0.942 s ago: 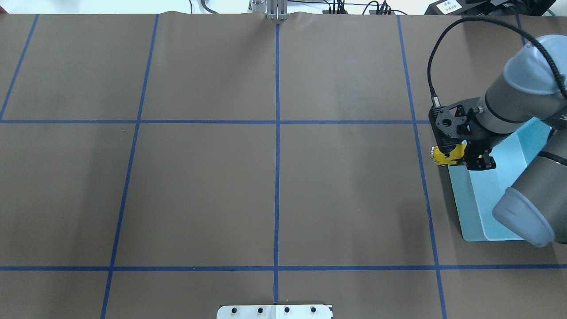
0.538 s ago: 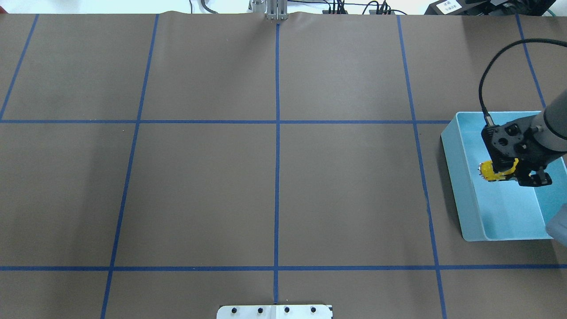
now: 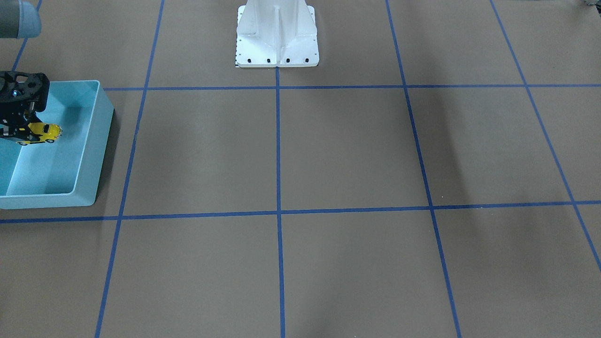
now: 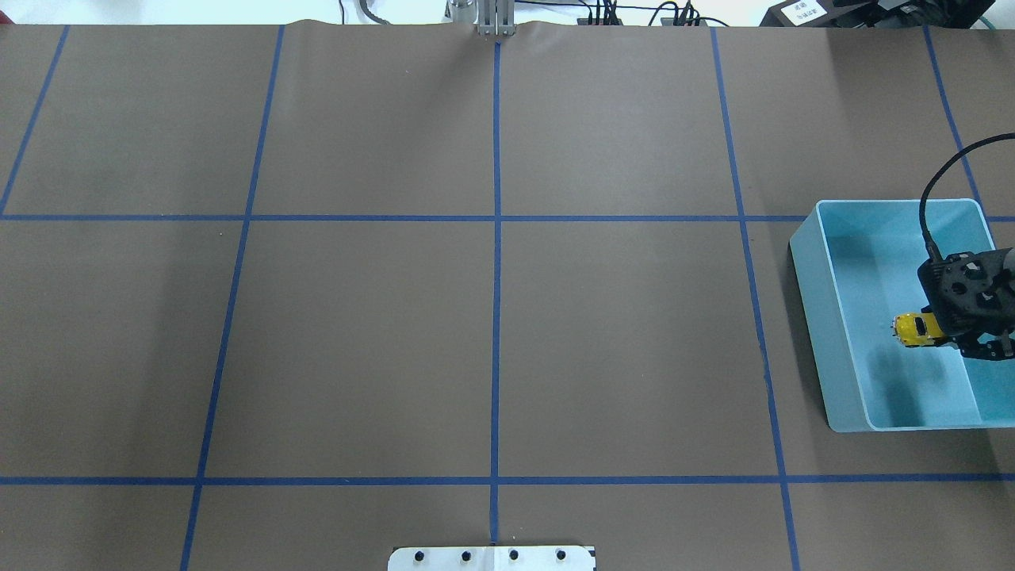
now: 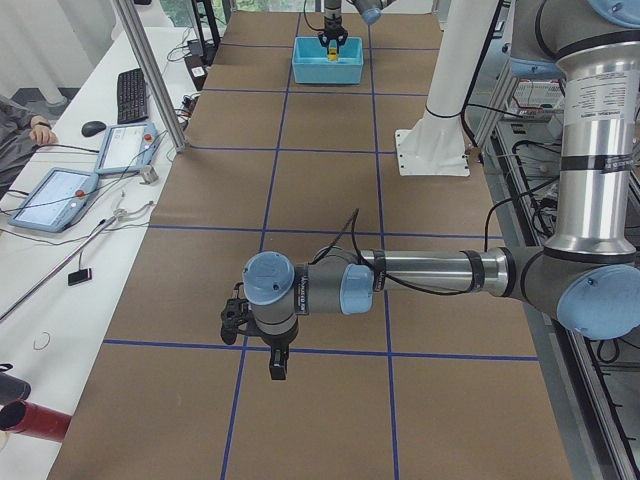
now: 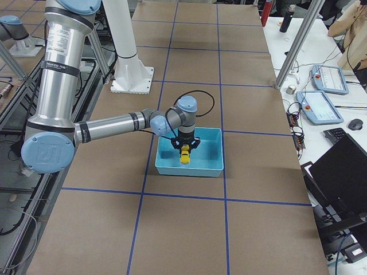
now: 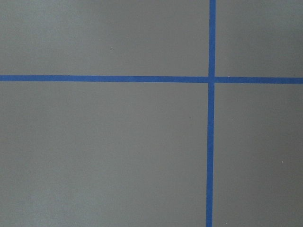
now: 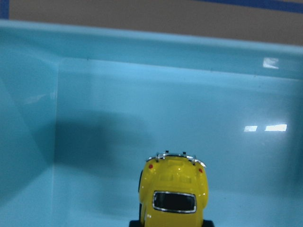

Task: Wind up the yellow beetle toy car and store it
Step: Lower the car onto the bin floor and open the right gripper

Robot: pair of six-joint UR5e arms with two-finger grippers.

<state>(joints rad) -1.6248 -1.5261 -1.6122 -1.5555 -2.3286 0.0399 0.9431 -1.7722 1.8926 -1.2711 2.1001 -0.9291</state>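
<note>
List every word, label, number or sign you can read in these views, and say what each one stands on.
Nothing here can be read as text.
The white label at the top right of the overhead view: dark print, too small to read.
The tablet screens in the left side view: blurred, unreadable.
The yellow beetle toy car and the blue bin: no writing visible.

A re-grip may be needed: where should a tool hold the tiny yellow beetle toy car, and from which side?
Probably across the two flanks of the glossy yellow beetle toy car, from above, as the right tool holds it now over the light-blue plastic bin. Its rounded roof and tapering ends would likely slip.
</note>
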